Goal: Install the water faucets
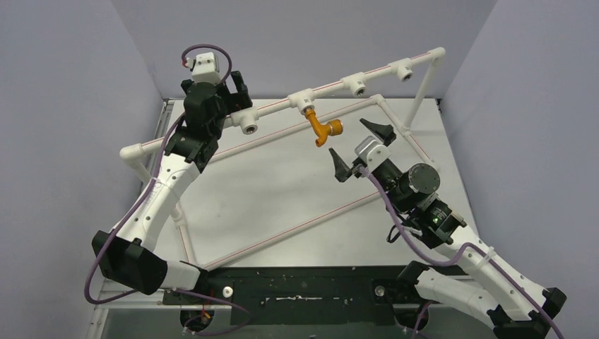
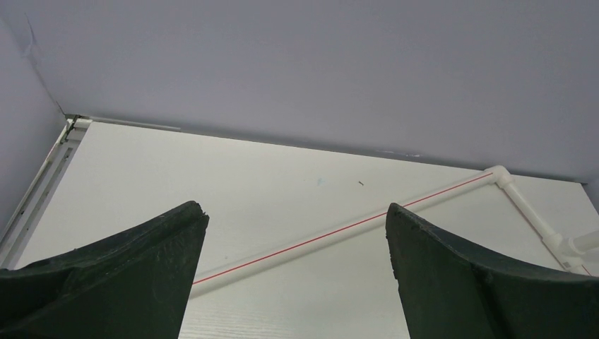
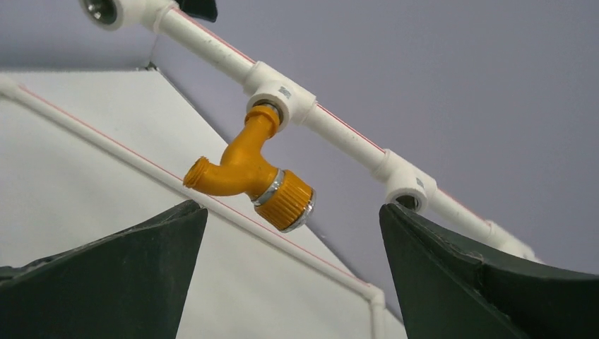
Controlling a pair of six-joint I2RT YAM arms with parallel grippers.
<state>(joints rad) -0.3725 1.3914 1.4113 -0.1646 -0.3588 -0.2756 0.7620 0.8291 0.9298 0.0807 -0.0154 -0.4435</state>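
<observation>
The orange-brass water faucet (image 1: 321,128) hangs by its stem from a white tee socket (image 1: 305,101) on the raised pipe rail. In the right wrist view the faucet (image 3: 240,166) shows its bent spout and its ribbed knob with a silvery ring, under the socket (image 3: 279,95). My right gripper (image 1: 347,137) is open and empty, just right of and below the faucet, not touching it; its jaws (image 3: 291,207) stand wide apart. My left gripper (image 1: 239,95) is open and empty at the rail's left part; its view (image 2: 294,208) shows only the table and a floor pipe.
Empty tee sockets sit on the rail at left (image 1: 248,126) and at right (image 1: 359,86), (image 1: 404,70). A white floor pipe frame with red lines (image 1: 282,233) lies on the table (image 1: 282,183). An upright post (image 1: 422,88) holds the rail at the right. Grey walls enclose the table.
</observation>
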